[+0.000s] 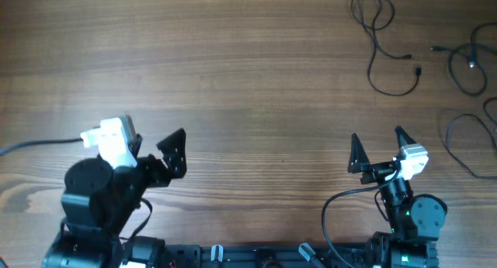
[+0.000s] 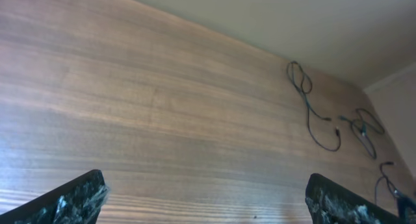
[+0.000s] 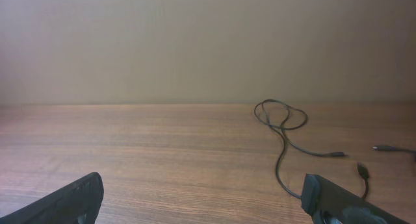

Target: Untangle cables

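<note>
The left gripper (image 1: 175, 151) and right gripper (image 1: 376, 136) are both standing wide open, holding nothing. The cables (image 1: 370, 66) are lying well ahead and right of the right gripper, farther from the left. They are looking light and limp, likely trailing when lifted; pinching a straight run is looking wisest.

The right gripper's (image 3: 201, 182) 2 fingers (image 3: 75, 199) stand wide apart. A thin black cable (image 3: 285, 136) lies looped toward the tabletop's (image 3: 130, 146) far-right edge, with another plug (image 3: 385, 147) near it.
</note>
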Motion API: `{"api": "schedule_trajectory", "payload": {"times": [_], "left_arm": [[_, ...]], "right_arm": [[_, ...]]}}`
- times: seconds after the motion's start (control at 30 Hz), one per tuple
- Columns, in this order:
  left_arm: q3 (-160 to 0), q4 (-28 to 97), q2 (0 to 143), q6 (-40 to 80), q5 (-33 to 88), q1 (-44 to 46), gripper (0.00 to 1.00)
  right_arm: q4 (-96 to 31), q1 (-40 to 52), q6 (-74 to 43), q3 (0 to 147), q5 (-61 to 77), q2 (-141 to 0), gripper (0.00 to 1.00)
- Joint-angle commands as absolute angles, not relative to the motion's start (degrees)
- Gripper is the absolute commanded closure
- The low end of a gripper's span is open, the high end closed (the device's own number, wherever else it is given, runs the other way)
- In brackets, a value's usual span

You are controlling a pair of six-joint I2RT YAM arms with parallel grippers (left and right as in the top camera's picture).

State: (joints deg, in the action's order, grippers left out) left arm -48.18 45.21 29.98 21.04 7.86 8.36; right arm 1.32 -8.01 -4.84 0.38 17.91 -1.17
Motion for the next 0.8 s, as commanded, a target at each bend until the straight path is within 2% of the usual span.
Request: {"api": "schedule_trajectory", "payload": {"times": [0.0,0.27,0.5,0.77], "left_arm": [[-41.85,43.46,23.49,20.36,12.8,4.89,0.0],[-32.99,42.22,9.63,20.32,15.2,-1.76,0.0],[-27.75,41.06,1.74,20.27,15.59,-3.18,0.0],[-17.52,25.58,0.19,19.66,13.41,-3.18,0.0]], "right_arm": [[1.41,-7.84,-4.49,0.3,17.34,-0.58,0.0],[1.41,-7.84,-4.49,0.3,17.32,-0.58,0.0],[1.41,-7.84,-4.49,0.3,17.34,-0.58,0.0],[1.41,-7.84,-4.49,0.3,17.34,-0.58,0.0]]}}
